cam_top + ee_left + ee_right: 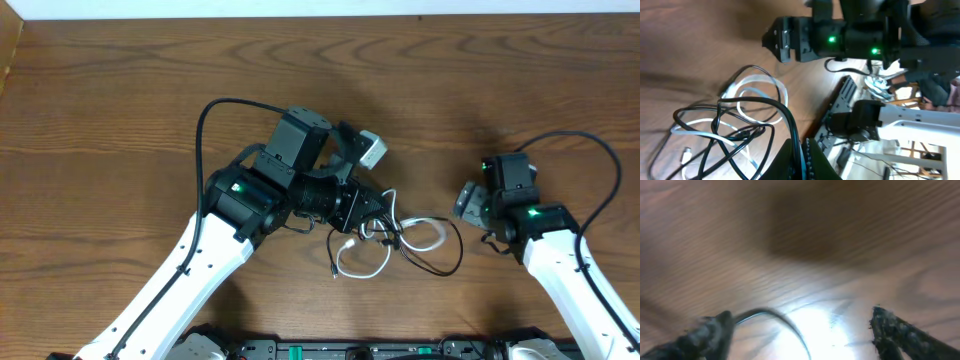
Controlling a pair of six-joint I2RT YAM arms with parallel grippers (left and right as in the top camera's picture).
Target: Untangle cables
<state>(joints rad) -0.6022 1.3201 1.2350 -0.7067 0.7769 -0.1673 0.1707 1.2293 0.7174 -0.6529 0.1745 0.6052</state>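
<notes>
At wrist view, left hand [799,159] pinching cable [791,125]

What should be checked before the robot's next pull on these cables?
1. Hold: left gripper shut on the black cable: ok.
2. Free side: right gripper open, jaws wide apart: ok.
3. Right gripper lined up on a strand: a dark strand shows between its jaws, but the view is blurred: cannot tell.
4. Black cable free of the white cable: not ok, tangled.
5. Grippers clear of each other in the overhead view: ok.
</notes>
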